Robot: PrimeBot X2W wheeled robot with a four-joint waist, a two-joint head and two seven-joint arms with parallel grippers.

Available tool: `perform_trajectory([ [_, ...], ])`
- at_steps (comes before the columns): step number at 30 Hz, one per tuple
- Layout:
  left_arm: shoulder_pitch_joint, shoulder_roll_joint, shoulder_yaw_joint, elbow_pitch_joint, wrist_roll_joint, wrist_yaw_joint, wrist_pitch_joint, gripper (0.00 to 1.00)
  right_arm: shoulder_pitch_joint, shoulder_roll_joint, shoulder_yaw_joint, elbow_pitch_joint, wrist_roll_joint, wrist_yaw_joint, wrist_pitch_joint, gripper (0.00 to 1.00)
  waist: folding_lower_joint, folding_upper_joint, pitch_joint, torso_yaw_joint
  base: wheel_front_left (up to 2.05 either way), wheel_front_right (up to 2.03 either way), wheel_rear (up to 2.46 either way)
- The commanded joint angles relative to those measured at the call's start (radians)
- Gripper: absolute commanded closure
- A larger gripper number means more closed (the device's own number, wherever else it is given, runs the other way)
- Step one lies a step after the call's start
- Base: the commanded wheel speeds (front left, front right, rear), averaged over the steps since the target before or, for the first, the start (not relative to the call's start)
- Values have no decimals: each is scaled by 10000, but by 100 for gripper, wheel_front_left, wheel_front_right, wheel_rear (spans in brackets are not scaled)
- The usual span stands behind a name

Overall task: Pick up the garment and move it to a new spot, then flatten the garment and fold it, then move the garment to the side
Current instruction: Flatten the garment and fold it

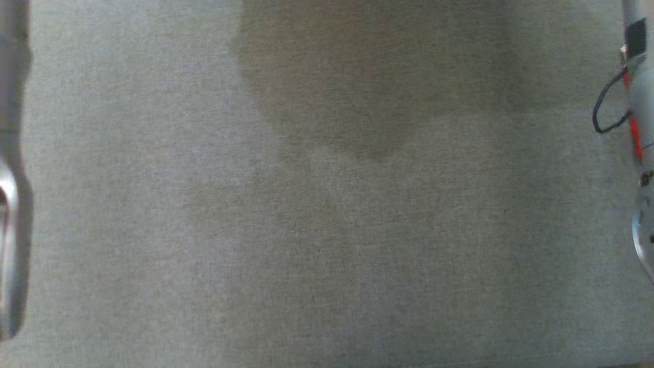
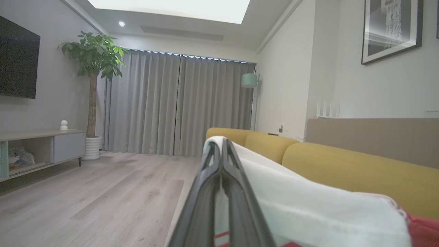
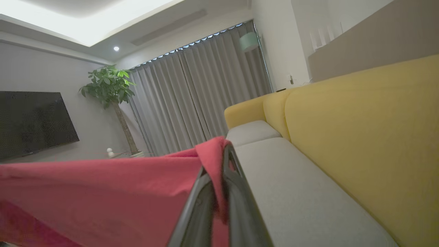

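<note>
In the left wrist view my left gripper (image 2: 222, 144) is shut on the white part of the garment (image 2: 308, 206), which drapes off to the right and turns red at the lower right corner. My right gripper (image 3: 224, 147) is shut on a red fold of the same garment (image 3: 103, 192), and the cloth stretches away to the left, held up above the seat. The head view looks down on the grey sofa seat (image 1: 327, 204), with my left forearm (image 1: 10, 204) at the left edge and my right forearm (image 1: 641, 128) at the right edge.
A yellow sofa back (image 3: 360, 137) runs along the right of the grey seat cushions (image 3: 295, 199). Wooden floor (image 2: 103, 199), a TV cabinet (image 2: 41, 147), a potted tree (image 2: 94, 68) and grey curtains (image 2: 178, 103) lie beyond.
</note>
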Motion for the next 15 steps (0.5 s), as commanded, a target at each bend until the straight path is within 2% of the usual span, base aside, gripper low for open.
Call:
perform_trajectory([
  [1, -179, 359, 53, 35, -10, -111, -146, 100, -35, 101, 203, -54, 158, -7, -73, 100, 0, 0, 27, 89, 0, 0, 0],
  [4, 413, 177, -78, 660, -130, -472, -402, 100, 466, -26, 851, 500, 463, -7, 120, 100, 0, 0, 15, 208, 0, 0, 0],
  [8, 1667, 187, -240, 1268, -292, -1032, -656, 100, 1385, -246, 2244, 821, 730, -7, 883, 100, 0, 0, -143, 207, 0, 0, 0],
  [11, 2875, 311, -448, 1580, -371, -1479, -670, 100, 2192, -569, 3313, 687, 1086, -7, 1478, 100, 0, 0, -444, 186, 0, 0, 0],
  [15, 4460, 693, -724, 1555, -421, -1844, -659, 100, 3160, -1203, 4608, 188, 1711, -7, 2221, 100, 0, 0, -986, 119, 0, 0, 0],
])
